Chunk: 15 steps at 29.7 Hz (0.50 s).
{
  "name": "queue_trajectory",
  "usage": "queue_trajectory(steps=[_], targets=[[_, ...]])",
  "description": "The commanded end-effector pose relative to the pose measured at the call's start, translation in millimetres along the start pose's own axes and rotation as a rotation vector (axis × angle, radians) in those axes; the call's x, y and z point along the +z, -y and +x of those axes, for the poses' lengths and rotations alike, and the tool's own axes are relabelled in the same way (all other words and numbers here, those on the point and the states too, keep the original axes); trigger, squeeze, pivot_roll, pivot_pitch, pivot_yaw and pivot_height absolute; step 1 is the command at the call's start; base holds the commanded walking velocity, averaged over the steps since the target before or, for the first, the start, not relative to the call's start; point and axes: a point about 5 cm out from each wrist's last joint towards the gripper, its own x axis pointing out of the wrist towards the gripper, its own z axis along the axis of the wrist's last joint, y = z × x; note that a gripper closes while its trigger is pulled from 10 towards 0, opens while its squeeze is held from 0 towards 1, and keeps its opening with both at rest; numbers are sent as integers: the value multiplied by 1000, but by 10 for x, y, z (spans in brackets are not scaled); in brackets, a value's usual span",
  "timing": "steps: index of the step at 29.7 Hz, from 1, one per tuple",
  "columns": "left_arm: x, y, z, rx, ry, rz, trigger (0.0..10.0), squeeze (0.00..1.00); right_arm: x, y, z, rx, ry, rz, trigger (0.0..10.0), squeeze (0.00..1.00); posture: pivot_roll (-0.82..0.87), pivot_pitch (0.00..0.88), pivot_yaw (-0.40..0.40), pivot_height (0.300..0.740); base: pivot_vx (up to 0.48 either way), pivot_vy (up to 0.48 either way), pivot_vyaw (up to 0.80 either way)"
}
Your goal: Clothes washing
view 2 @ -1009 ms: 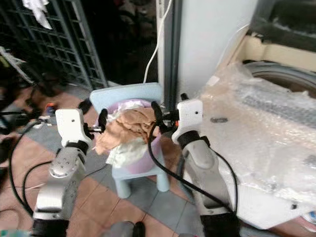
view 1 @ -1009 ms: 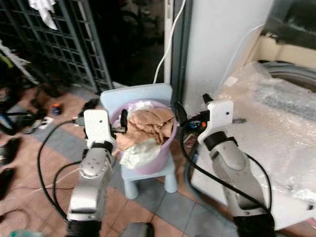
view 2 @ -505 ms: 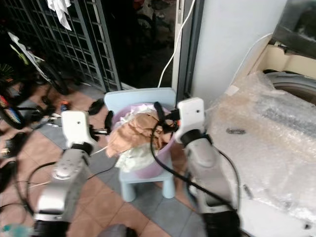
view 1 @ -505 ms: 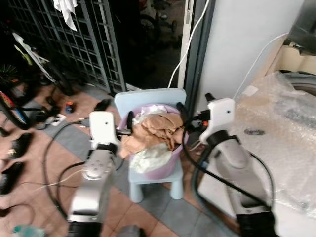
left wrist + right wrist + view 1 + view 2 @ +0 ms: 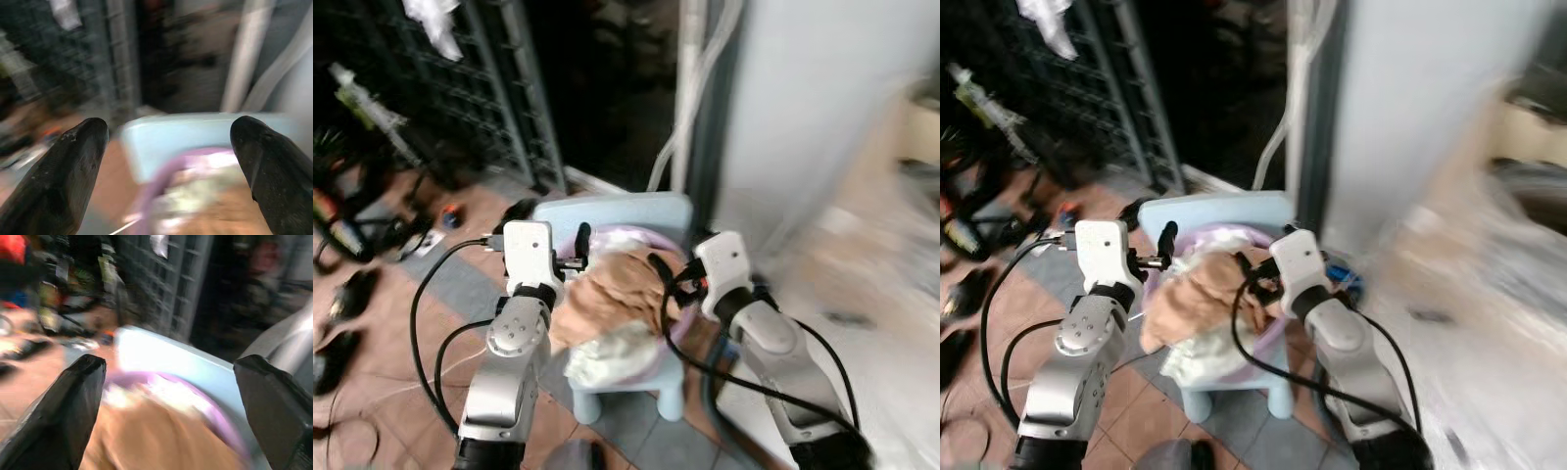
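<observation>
We flank the basket [image 5: 658, 345] on the chair [image 5: 617, 211]: left gripper [image 5: 570, 259] and right gripper [image 5: 668, 279], both spread wide, bracket the clothes [image 5: 612, 294] between them.

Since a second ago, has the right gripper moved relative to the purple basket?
Yes. The right gripper has come in from beside the purple basket to over its rim, above the tan clothes.

Motion blur smears the plastic-wrapped washing machine [image 5: 862, 294] past recognition, and both wrist views are blurred too.
</observation>
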Motion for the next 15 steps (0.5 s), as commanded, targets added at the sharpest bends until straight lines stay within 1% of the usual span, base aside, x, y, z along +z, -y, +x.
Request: queue_trajectory(steps=[1, 5, 6, 9, 13, 15], targets=[[32, 55, -9, -18, 9, -7, 10000, 0, -81, 43, -26, -13, -46, -2, 10000, 0, -24, 29, 76, 740, 0, 0, 800], [45, 44, -43, -10, 10, -4, 10000, 0, -201, 90, 31, -52, -130, 23, 10000, 0, 2, 41, 70, 740, 0, 0, 0], [52, 42, -67, -7, 8, -5, 10000, 0, -222, 103, 43, -60, -142, 39, 10000, 0, 6, 46, 68, 740, 0, 0, 0], [43, 35, -89, -5, 1, -4, 10000, 0, -245, 106, 52, -61, -160, 37, 10000, 0, 12, 55, 66, 740, 0, 0, 0], [-17, 8, -179, 12, -38, 1, 10000, 0, -328, 145, 100, -80, -206, 51, 10000, 0, 46, 92, 49, 740, 0, 0, 0], [-18, 5, -239, 9, -59, 3, 10000, 0, -364, 200, 128, -109, -223, 60, 10000, 0, 73, 119, 40, 740, 0, 0, 0]])
